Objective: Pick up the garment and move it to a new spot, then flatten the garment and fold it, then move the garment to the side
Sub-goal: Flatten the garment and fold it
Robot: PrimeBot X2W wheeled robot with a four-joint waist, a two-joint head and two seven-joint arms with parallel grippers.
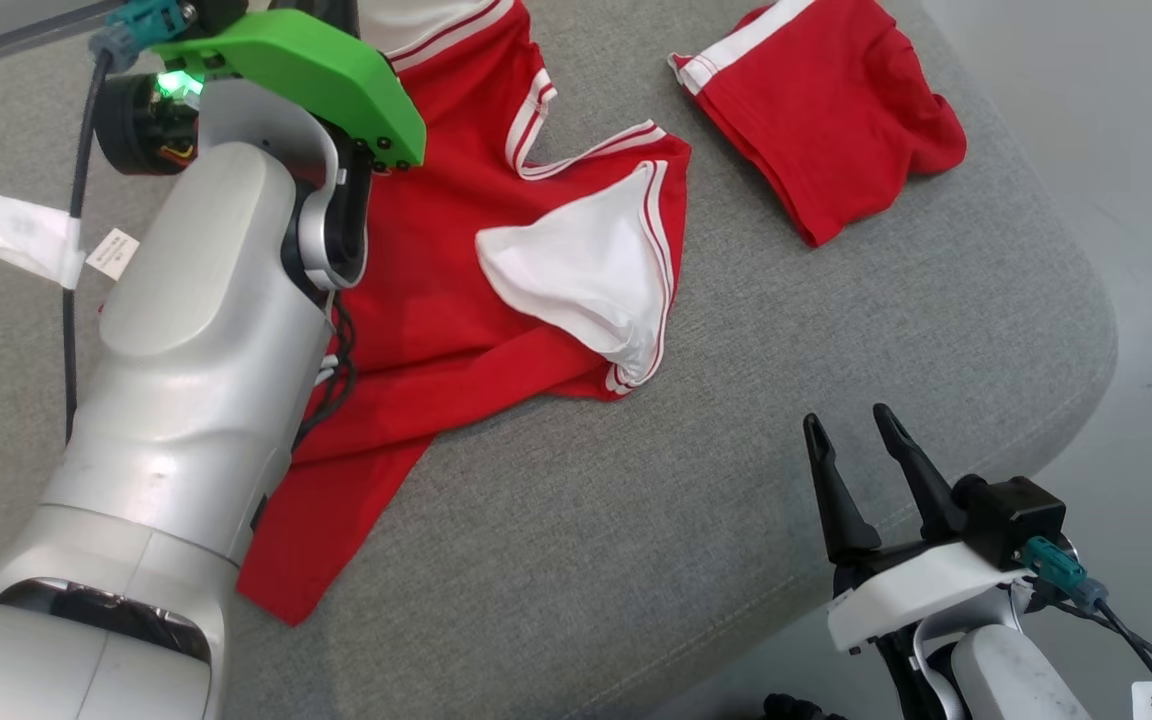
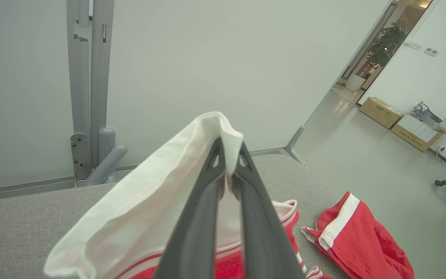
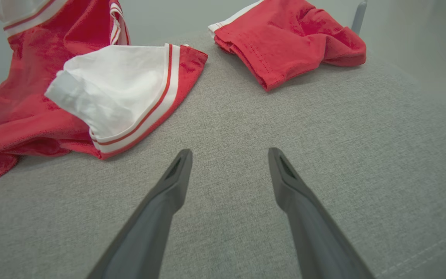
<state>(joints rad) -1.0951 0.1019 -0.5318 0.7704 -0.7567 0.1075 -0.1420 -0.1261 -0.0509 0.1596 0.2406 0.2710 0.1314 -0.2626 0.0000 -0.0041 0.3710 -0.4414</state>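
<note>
Grey pad (image 1: 636,520). Red-white garment (image 1: 436,320) sprawled left-centre, its far white edge raised. Second red piece (image 1: 836,130) bunched far right. Left gripper (image 2: 227,162) pinched on garment's white cloth. Right gripper (image 1: 847,415) near right, fingers spread wide, empty.

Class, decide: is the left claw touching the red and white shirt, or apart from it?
Touching. The left wrist view shows the left claw pinching a white fold of the red and white shirt.
</note>
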